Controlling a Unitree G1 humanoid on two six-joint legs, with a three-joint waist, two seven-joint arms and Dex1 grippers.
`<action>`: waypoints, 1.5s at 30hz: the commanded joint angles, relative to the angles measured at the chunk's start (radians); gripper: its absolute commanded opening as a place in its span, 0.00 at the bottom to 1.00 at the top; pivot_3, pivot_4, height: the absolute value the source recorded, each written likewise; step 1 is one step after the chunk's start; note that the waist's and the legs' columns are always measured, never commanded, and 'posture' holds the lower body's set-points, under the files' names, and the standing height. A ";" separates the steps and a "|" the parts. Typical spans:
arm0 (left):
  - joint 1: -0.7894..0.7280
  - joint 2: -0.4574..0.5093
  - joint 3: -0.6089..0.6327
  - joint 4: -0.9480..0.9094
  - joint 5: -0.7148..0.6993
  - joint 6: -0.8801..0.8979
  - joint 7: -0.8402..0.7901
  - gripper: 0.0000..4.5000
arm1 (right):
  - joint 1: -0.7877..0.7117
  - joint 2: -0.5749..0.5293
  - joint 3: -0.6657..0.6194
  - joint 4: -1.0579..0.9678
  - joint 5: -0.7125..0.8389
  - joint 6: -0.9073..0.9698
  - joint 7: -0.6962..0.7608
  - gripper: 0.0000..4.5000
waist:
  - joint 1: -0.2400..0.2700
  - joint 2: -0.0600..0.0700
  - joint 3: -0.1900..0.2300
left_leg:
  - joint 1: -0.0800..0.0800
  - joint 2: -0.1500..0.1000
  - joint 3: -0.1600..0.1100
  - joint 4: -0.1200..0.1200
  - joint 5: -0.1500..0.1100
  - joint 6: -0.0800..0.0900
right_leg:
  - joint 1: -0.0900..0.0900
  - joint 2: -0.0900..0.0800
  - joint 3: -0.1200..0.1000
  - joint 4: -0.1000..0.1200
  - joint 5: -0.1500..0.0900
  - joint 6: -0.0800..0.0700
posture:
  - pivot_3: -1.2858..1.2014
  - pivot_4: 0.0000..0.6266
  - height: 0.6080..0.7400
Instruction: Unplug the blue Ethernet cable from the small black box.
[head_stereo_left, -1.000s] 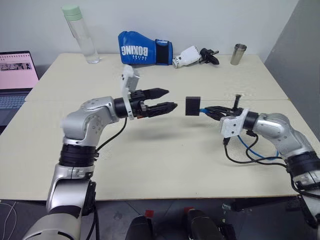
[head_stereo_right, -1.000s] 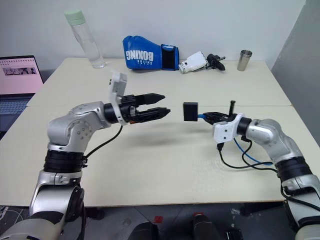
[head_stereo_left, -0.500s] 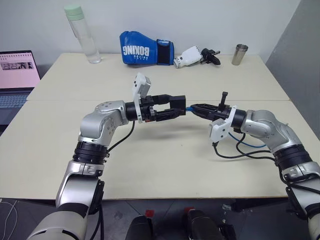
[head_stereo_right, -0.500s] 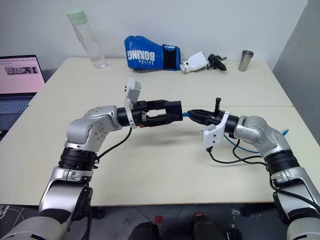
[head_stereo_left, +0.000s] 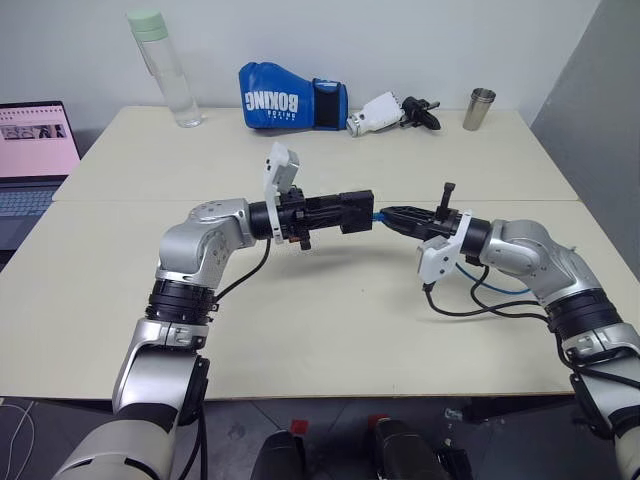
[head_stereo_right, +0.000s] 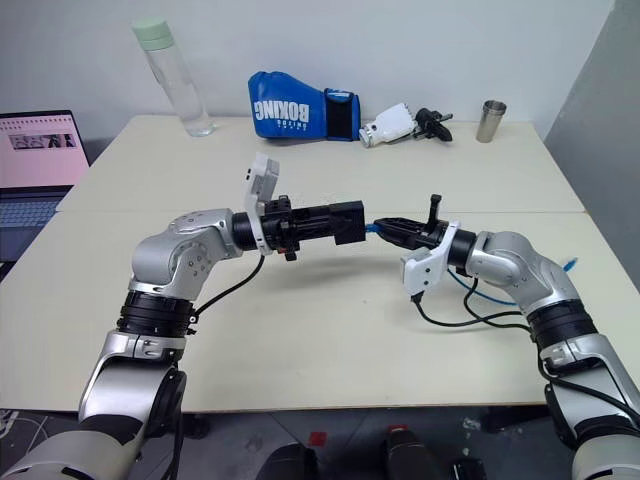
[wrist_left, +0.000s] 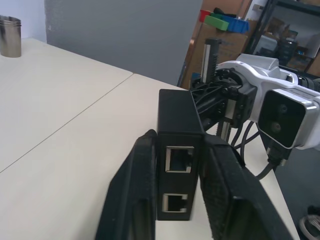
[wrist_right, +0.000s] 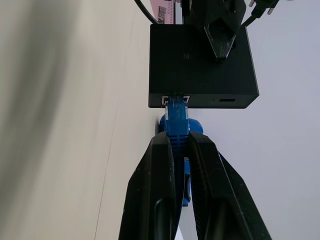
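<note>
Now the left gripper has its jaws clamped on the box, held above the desk — while the right gripper, jaws pinched on the cable plug, faces it, cable seated in its port.

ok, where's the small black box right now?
In the head views the small black box is held above the table's middle, clamped in the left tool, with the blue Ethernet cable plugged into its far edge and gripped by the right tool.
</note>
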 joint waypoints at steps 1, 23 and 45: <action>-0.034 -0.004 0.006 -0.016 -0.002 -0.019 -0.019 0.18 | -0.052 0.004 -0.026 -0.049 0.041 0.012 0.006 0.03 | 0.000 0.000 0.000 | 0.000 0.000 0.000 0.000 0.000 0.000 | 0.000 0.000 0.000 0.000 0.000 0.000 | 0.52 0.24 1.00; -0.085 0.025 0.014 0.008 0.000 -0.037 -0.157 0.18 | -0.155 -0.110 -0.173 -0.393 1.132 1.578 0.728 0.99 | 0.010 0.000 0.000 | -0.001 -0.001 -0.003 0.003 -0.002 0.004 | 0.001 -0.001 -0.003 0.001 0.000 0.000 | 0.52 0.24 1.00; -0.107 0.024 0.016 0.000 -0.004 -0.013 -0.195 0.18 | -0.190 0.020 -0.181 -0.291 1.094 1.723 0.766 0.91 | 0.016 0.001 0.000 | -0.003 -0.002 -0.003 0.003 -0.003 0.005 | 0.000 -0.001 -0.004 0.001 0.000 0.000 | 0.52 0.24 1.00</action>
